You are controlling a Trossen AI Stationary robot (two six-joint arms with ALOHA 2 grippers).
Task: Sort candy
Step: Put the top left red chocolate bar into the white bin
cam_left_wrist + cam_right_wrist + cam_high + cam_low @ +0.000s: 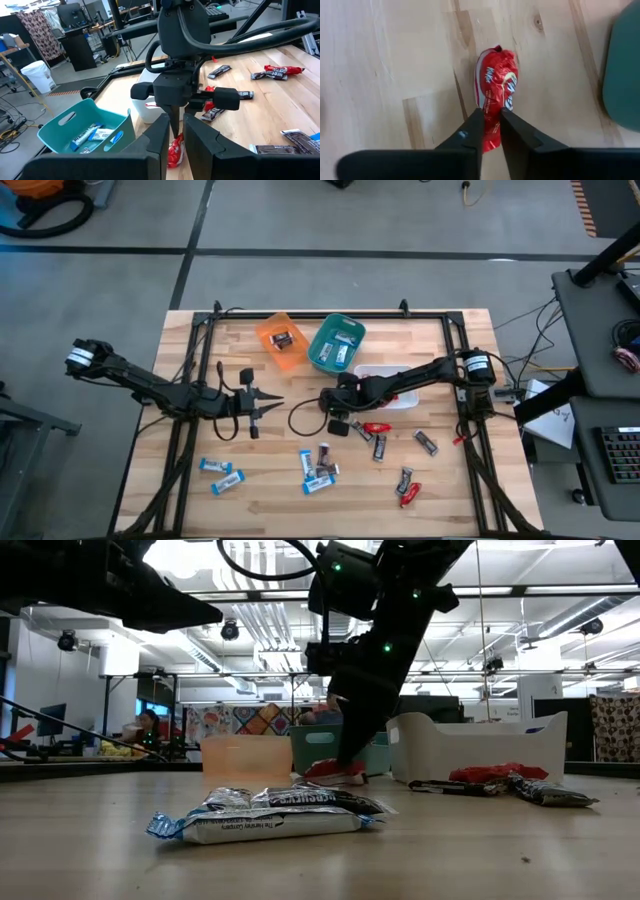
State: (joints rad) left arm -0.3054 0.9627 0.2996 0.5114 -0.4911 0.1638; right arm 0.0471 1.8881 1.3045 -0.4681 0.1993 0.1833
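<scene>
Red candy bar [495,95] lying flat on the worktop [395,75], and my right hand [490,127] is pinched onto its near end, fingers squeezed against the wrapper, tips down at the wood so I catch the thin edge. It sits just in front of the teal bin [336,344], beside the white bin [470,745], so the carry looks short; which bin takes red I can't tell. The orange bin [281,338] holds dark bars, the teal one blue-and-white bars. More candy is scattered nearer the front edge. My left hand [268,406] waits mid-worktop, fingers together, holding nothing.
</scene>
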